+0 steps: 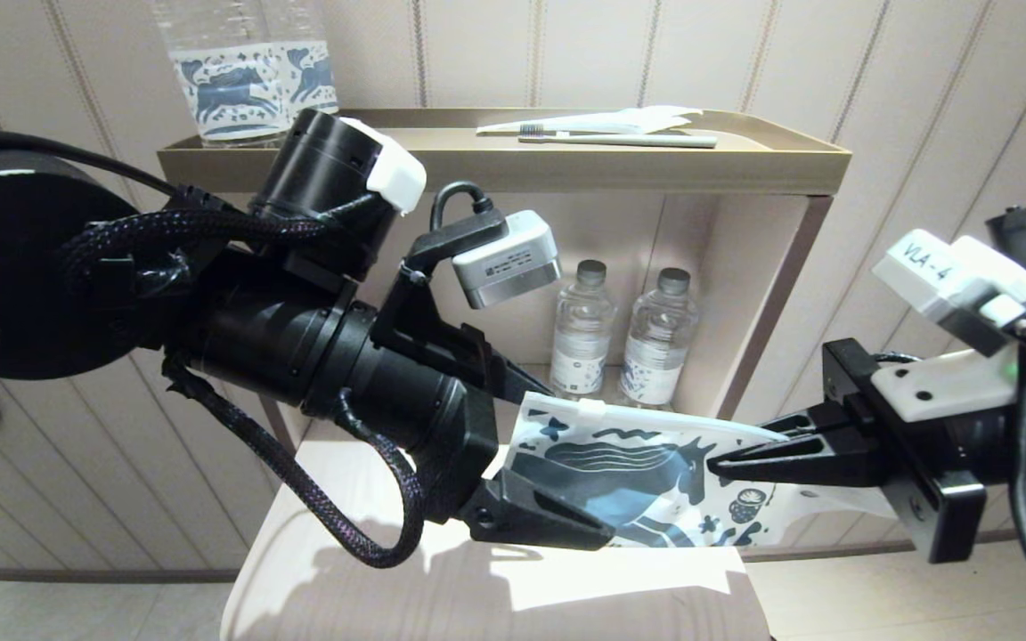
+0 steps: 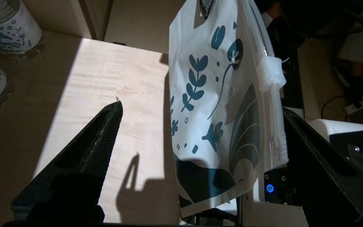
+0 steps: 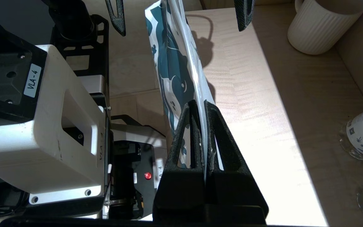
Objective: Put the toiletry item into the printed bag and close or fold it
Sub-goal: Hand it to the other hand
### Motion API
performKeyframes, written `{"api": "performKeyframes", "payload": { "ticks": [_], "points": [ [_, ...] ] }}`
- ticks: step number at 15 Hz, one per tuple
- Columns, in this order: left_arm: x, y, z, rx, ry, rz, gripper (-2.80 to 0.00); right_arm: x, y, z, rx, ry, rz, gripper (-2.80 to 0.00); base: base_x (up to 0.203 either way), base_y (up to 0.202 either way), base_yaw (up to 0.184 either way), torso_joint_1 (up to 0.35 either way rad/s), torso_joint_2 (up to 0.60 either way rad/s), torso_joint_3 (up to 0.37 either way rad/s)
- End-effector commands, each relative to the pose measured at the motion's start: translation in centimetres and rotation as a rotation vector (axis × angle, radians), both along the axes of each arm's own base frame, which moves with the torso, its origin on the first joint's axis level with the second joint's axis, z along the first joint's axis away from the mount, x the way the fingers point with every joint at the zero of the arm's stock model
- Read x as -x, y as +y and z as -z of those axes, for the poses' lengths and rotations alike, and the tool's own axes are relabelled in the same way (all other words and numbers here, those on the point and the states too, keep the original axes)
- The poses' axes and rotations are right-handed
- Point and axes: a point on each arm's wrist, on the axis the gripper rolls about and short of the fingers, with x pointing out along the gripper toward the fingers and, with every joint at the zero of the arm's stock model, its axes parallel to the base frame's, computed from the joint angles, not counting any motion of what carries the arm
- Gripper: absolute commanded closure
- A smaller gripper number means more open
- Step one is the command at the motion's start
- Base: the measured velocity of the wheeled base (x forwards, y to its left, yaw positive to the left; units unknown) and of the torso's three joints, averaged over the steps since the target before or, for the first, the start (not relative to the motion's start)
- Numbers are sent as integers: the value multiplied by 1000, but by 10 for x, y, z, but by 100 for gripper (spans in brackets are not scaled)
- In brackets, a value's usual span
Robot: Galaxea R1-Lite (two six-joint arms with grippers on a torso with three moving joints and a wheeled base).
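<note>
The printed bag (image 1: 638, 472), white with a blue-grey horse and waves, hangs in the air above the wooden ledge. My right gripper (image 1: 713, 463) is shut on its right end; the right wrist view shows both fingers pinching the bag's edge (image 3: 181, 78) at the gripper (image 3: 199, 103). My left gripper (image 1: 580, 465) is open with its fingers straddling the bag's left part. In the left wrist view the bag (image 2: 219, 119) hangs between the spread fingers of the gripper (image 2: 202, 105), its zip slider (image 2: 271, 74) close to one finger. A toothbrush (image 1: 620, 140) lies on the top tray.
A plain white wrapper (image 1: 629, 118) lies beside the toothbrush on the tan tray (image 1: 513, 165). Two small water bottles (image 1: 580, 329) (image 1: 660, 334) stand in the shelf niche, larger bottles (image 1: 246, 71) on top. A white ribbed cup (image 3: 323, 25) stands at the ledge's (image 1: 370, 552) far end.
</note>
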Motion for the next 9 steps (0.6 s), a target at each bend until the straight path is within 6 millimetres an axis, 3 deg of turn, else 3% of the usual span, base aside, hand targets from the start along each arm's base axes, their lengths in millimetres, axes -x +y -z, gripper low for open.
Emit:
{"api": "performKeyframes", "payload": {
  "ticks": [1, 9],
  "points": [
    [0, 0, 1, 0, 2, 4, -280, 0, 0, 1, 0, 1, -6, 0, 0, 0, 0, 0, 0, 0],
    [-1, -1, -4, 13, -12, 2, -280, 0, 0, 0, -1, -2, -6, 0, 0, 0, 0, 0, 0, 0]
  ]
}}
